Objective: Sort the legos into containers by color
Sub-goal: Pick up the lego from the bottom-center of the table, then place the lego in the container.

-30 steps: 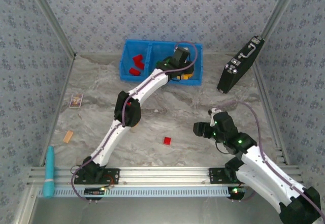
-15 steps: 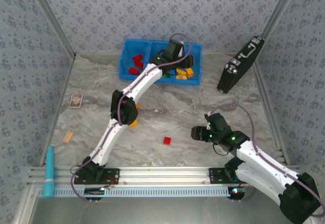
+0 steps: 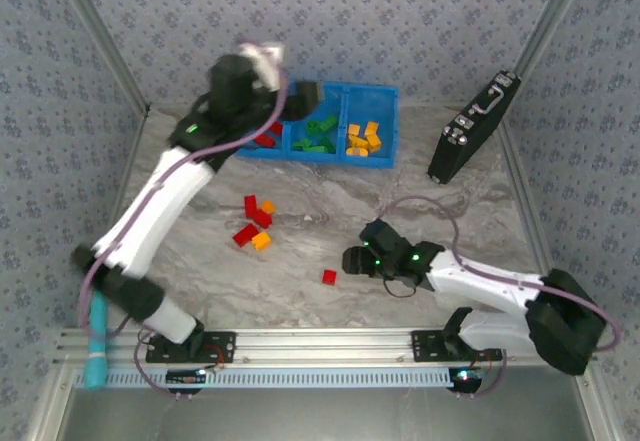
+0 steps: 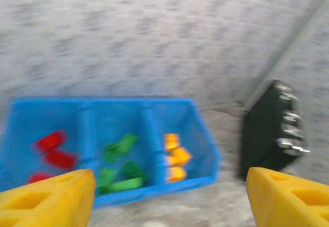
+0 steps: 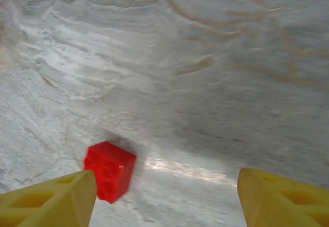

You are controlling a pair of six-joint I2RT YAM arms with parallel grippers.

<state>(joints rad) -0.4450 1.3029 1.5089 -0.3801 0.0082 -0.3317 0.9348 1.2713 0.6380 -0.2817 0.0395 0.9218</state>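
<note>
The blue bin (image 3: 385,126) stands at the back, split into three compartments: red legos (image 4: 51,150) on the left, green legos (image 3: 318,133) in the middle, orange-yellow legos (image 3: 362,139) on the right. My left gripper (image 3: 308,95) hangs open and empty, high above the bin's left part; the left wrist view looks down on the bin (image 4: 90,124), blurred. A few red and orange bricks (image 3: 252,223) lie in a cluster mid-table. A lone red brick (image 3: 328,277) lies nearer. My right gripper (image 3: 352,259) is open just right of it, low over the table, with the red brick (image 5: 109,170) by its left finger (image 5: 49,204).
A black case (image 3: 472,126) with metal latches leans against the right wall, also seen as the black case (image 4: 270,129) right of the bin. A teal tool (image 3: 95,346) lies at the front left by the aluminium rail (image 3: 320,343).
My left arm has swung up and to the left off the bin, uncovering the brick cluster on the table. My right gripper has moved left and lower towards the lone red brick.
</note>
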